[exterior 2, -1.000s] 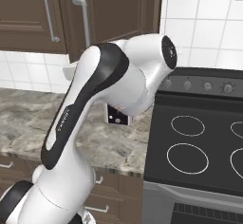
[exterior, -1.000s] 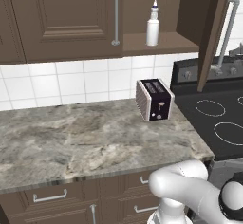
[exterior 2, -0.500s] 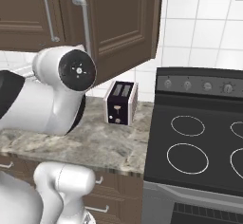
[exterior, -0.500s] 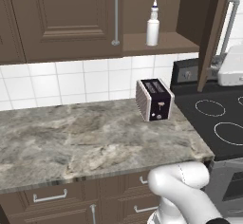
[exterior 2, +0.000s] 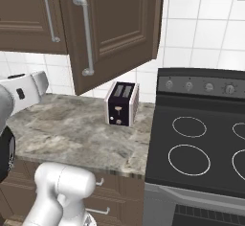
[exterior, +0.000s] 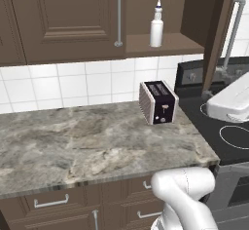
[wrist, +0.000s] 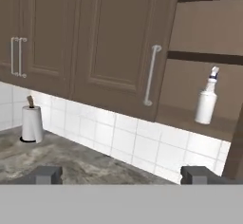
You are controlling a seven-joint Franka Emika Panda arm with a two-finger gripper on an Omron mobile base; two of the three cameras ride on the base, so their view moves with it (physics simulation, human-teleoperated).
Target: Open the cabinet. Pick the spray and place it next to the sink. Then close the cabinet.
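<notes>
The cabinet (exterior: 214, 39) door hangs swung wide, exposing the spray (exterior: 156, 25) upright on its bottom shelf above the toaster (exterior: 158, 102). The gripper (wrist: 121, 174) faces the shelf from well back, jaws spread wide and empty, apparently lining up to reach the bottle.

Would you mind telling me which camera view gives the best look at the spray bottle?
The hand view: the spray stands upright on the shelf of the open cabinet, unobstructed and largest. The left base view also shows it whole but smaller, on the same shelf. In the right base view the swung-open door blocks it.
</notes>
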